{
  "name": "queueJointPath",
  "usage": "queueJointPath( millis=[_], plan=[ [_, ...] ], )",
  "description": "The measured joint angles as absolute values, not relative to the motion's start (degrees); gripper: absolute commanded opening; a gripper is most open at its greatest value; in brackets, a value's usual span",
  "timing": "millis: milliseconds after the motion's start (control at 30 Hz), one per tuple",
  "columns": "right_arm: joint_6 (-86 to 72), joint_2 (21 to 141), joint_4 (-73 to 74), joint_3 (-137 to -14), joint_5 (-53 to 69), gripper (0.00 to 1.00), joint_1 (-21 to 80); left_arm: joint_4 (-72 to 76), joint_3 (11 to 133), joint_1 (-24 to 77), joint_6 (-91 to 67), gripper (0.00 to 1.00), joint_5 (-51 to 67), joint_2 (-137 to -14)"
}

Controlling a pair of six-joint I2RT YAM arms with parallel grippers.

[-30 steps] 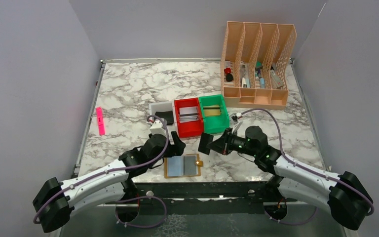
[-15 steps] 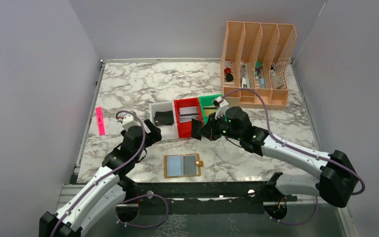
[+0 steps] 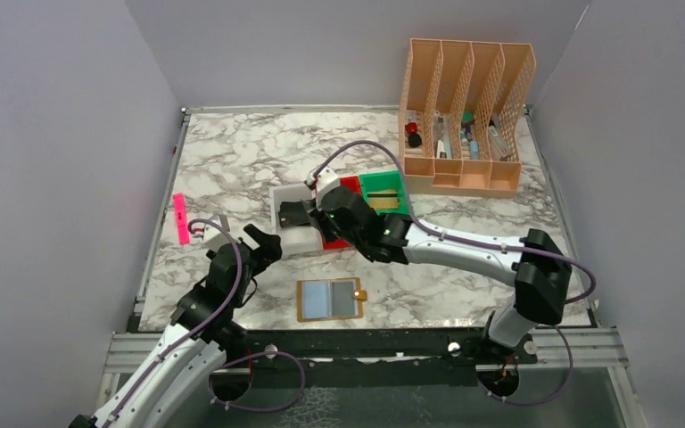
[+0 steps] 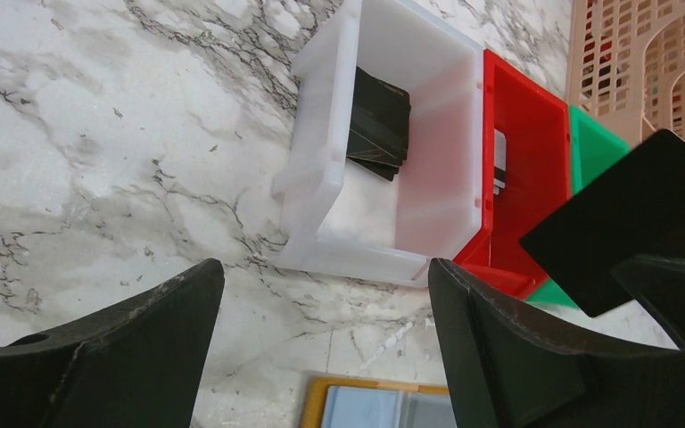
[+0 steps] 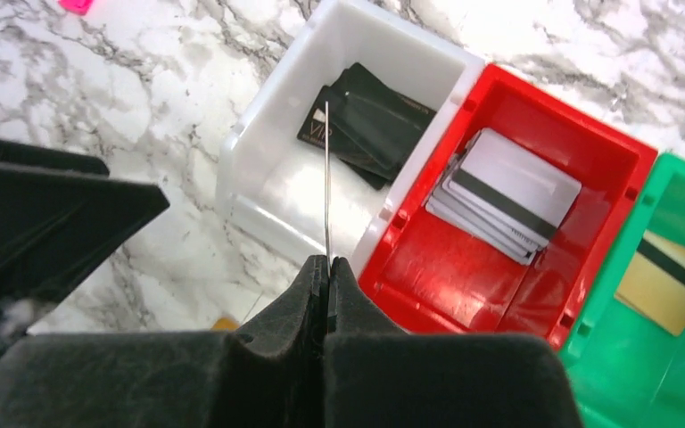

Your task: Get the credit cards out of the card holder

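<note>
Right gripper (image 5: 325,263): fingers pressed together on a thin black card (image 4: 629,223), seen edge-on from its own wrist, poised over the near wall of the white bin (image 5: 259,160); apparently clear of the wall, though hard to judge from these angles. Inside that bin: a few black cards (image 5: 375,125), loosely stacked. Just beside it, touching: red bin (image 5: 428,285) with a pile of white striped cards (image 5: 508,201); then green bin (image 5: 669,383) with a few gold cards (image 5: 664,285). Left gripper (image 4: 325,276): spread wide, holding nothing, hovering above the marble table (image 3: 232,152) on the near side of the white bin. Card holder (image 3: 330,300): flat on the table near the front edge, between the two arms, well apart from both grippers, lying open with one pale blue and one grey panel up and a small tab toward the right arm's side. Farther off: pink strip (image 3: 180,218) at the left edge, peach file organizer (image 3: 464,116) at the back right.
</note>
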State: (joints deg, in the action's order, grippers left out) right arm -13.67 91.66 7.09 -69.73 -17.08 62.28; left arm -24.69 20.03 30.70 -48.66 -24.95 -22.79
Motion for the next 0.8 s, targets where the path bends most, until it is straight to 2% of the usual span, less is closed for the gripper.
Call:
queueJointPath(
  millis=[567,800],
  plan=[
    [1.0,119.8,10.4,-96.3,-30.2,0.04,63.8,-29.7,18.8,30.7,-53.6,0.88,-31.5,-15.8],
    [7.2,128.6,10.3,-101.4,-36.7,0.07,63.8,-31.5,18.8,30.7,-55.3,0.88,-34.6,-14.2]
  ],
)
